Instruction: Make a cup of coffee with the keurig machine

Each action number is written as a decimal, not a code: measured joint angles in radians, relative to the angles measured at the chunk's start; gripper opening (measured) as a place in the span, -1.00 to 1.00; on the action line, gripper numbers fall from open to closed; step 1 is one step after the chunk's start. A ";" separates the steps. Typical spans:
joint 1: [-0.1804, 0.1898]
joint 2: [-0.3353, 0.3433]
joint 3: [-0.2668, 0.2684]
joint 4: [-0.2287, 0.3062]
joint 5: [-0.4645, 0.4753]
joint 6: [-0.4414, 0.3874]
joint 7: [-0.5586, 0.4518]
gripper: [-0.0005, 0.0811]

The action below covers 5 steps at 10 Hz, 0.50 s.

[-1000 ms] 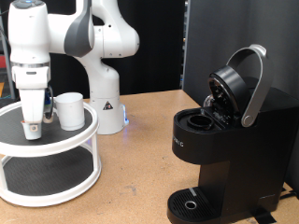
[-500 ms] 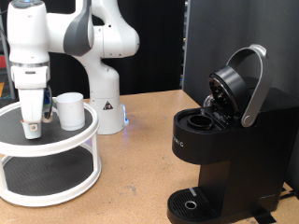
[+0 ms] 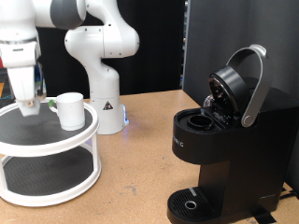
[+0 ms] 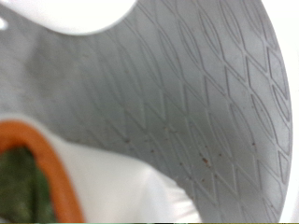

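My gripper (image 3: 30, 105) hangs just above the top shelf of a round two-tier stand (image 3: 58, 140), at the exterior view's left. It is shut on a small white pod with an orange-rimmed printed lid, which fills a corner of the wrist view (image 4: 65, 191). The white mug (image 3: 68, 110) stands on the same shelf, just to the right of the gripper; its rim shows in the wrist view (image 4: 65, 11). The black keurig machine (image 3: 224, 149) stands at the right with its lid and silver handle (image 3: 254, 84) raised and its pod chamber (image 3: 198, 121) open.
The white robot arm base (image 3: 105, 98) stands behind the stand on the wooden table (image 3: 140, 177). The stand's shelf has a grey patterned mat (image 4: 187, 103). A dark panel rises behind the machine.
The gripper has risen from the stand's top shelf and shifted slightly left, lifting the pod with it. The mug and the machine have not moved.
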 joint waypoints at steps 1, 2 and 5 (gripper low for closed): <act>0.000 -0.019 0.002 0.032 0.005 -0.061 -0.013 -0.70; 0.000 -0.035 0.005 0.061 0.007 -0.111 -0.021 -0.70; 0.000 -0.051 0.020 0.122 0.007 -0.214 -0.043 -0.70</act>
